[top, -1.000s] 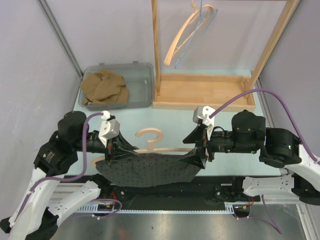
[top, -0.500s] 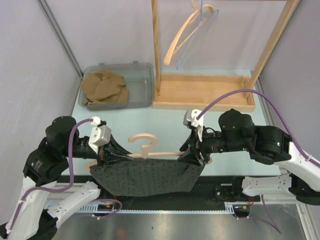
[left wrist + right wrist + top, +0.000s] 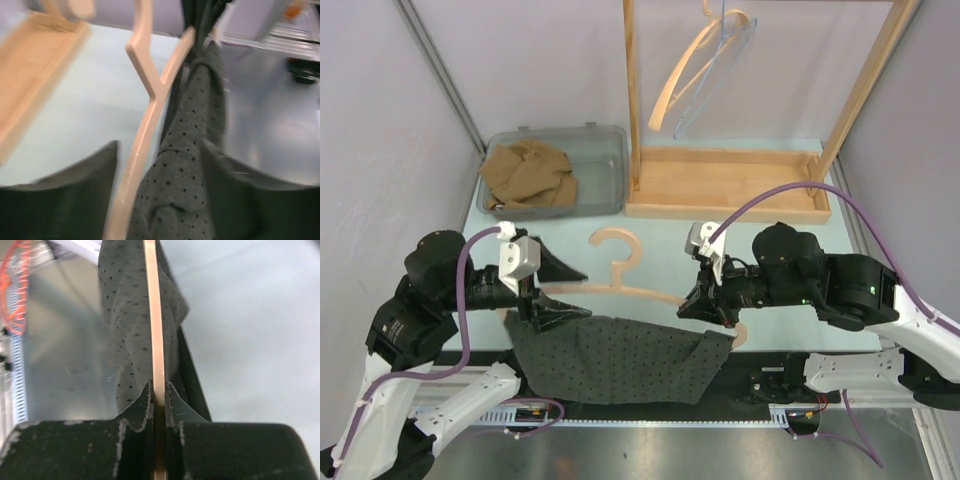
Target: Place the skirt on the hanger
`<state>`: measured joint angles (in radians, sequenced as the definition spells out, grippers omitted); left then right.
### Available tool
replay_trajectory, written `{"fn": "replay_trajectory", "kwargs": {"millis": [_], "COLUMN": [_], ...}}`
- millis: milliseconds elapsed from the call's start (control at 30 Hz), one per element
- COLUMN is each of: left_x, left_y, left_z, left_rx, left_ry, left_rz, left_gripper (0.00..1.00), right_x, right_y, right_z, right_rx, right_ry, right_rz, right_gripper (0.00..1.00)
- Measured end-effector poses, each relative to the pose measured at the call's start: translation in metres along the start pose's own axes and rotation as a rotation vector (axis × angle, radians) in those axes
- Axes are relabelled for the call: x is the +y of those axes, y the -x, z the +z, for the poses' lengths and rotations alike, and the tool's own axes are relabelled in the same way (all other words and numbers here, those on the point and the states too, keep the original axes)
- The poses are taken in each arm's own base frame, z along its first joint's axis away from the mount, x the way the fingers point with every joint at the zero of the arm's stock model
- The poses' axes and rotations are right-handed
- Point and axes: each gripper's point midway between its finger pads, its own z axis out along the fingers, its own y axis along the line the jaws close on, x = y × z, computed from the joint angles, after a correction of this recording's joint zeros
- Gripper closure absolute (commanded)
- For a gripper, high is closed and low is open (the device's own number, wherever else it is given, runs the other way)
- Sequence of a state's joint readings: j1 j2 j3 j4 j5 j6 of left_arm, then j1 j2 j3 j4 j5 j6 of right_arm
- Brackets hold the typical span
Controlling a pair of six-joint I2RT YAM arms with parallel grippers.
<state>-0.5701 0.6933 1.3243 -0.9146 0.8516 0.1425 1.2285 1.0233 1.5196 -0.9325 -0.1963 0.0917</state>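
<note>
Left end effector (image 3: 582, 295) has spread open, skirt (image 3: 620, 355) overhanging table (image 3: 650, 240) near edge.

Far left: a grey plastic bin (image 3: 603, 172) holding brown cloth (image 3: 528, 178) blocked the corner.
Far right: a wooden rack (image 3: 730, 185), with pale hangers (image 3: 695, 70) dangling above, barred the way.
Middle: a pale-green table (image 3: 660, 245) strip lay free.
Near: a light wooden hanger (image 3: 620, 290) with a dark dotted skirt (image 3: 620, 355) spanned the edge.

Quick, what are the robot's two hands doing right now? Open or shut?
Left gripper: open, fingers either side of the hanger and skirt.
Right gripper: shut on the hanger.
</note>
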Motion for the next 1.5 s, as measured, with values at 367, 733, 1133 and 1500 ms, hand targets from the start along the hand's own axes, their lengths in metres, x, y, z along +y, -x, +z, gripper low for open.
{"fn": "replay_trajectory", "kwargs": {"millis": [367,733,1133,1500], "left_x": [0.100,0.132,0.138,0.141], "left_y": [0.032,0.027,0.024,0.018], "left_z": [-0.025,-0.036,-0.033,-0.023], "left_rx": [-0.160,-0.201,-0.203,-0.198], "left_ry": [0.592,0.770,0.782,0.763], "left_rz": [-0.041,-0.094,-0.108,-0.148], "left_gripper": [0.00,0.00,0.00,0.00], "right_x": [-0.087,-0.146,-0.170,-0.273], "right_y": [-0.021,-0.023,-0.009,0.055], "right_z": [-0.055,-0.148,-0.193,-0.209], "right_rx": [-0.074,-0.243,-0.339,-0.317], "right_ry": [-0.523,-1.026,-1.325,-1.591], "right_rz": [0.095,0.156,0.149,0.191], "right_gripper": [1.00,1.00,1.00,1.00]}}
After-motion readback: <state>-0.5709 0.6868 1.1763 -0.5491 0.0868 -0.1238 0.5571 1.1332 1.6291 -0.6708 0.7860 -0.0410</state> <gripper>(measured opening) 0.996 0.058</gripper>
